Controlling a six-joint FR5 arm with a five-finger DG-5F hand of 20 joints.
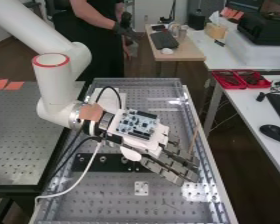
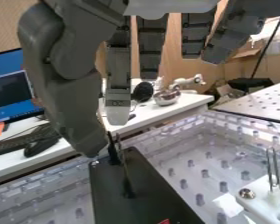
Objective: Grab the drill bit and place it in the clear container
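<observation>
High view: right of centre, low in the frame, the hand (image 1: 169, 162) hangs with fingers partly closed. In the wrist view, apparently the drill bit (image 2: 126, 175) stands on a black plate (image 2: 154, 202).

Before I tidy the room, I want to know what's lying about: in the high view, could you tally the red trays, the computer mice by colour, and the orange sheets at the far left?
Red trays: 2
Black mouse: 1
White mouse: 1
Orange sheets: 2
Total: 6
</observation>
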